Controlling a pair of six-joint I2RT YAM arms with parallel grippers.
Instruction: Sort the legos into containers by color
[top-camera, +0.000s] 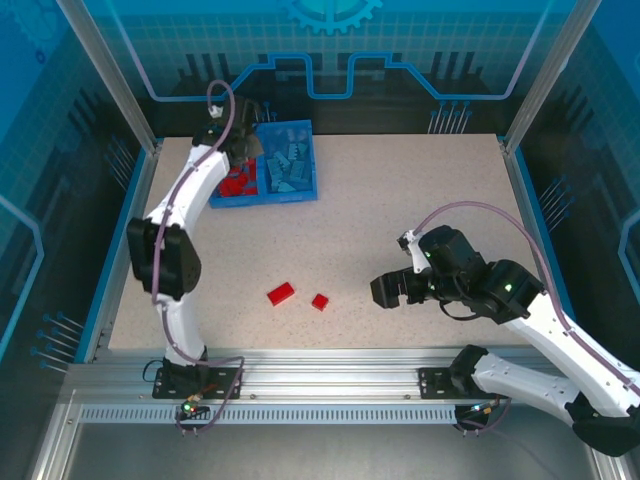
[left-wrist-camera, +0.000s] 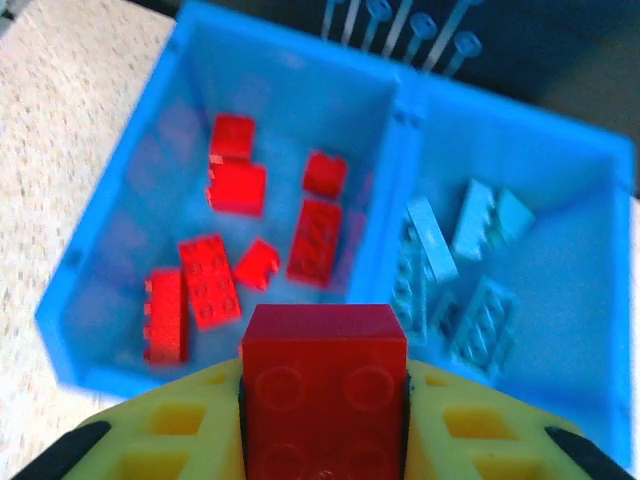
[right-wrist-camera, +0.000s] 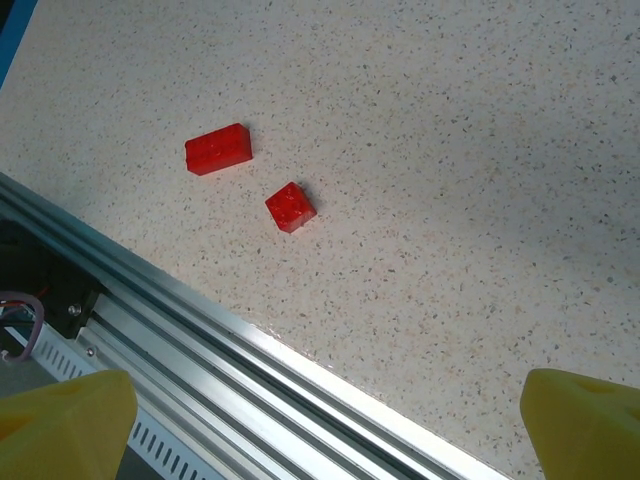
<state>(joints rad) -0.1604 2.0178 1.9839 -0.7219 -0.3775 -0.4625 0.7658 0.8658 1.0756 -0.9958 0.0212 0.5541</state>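
The blue bin (top-camera: 300, 192) stands at the back left of the table. Its left compartment (left-wrist-camera: 140, 200) holds several red bricks (left-wrist-camera: 208, 278); its right compartment (left-wrist-camera: 590, 260) holds several light blue bricks (left-wrist-camera: 430, 240). My left gripper (left-wrist-camera: 322, 400) hovers over the bin's left compartment, shut on a red brick (left-wrist-camera: 322, 370). Two red bricks lie loose on the table: a long one (top-camera: 281, 293) (right-wrist-camera: 218, 149) and a small one (top-camera: 320, 301) (right-wrist-camera: 290, 206). My right gripper (top-camera: 385, 291) (right-wrist-camera: 330, 425) hangs open to their right, with nothing between its fingers.
An aluminium rail (top-camera: 330, 362) runs along the table's near edge, close under the right gripper (right-wrist-camera: 200, 340). Blue side walls (top-camera: 120, 230) and glass panels enclose the speckled table (top-camera: 420, 210).
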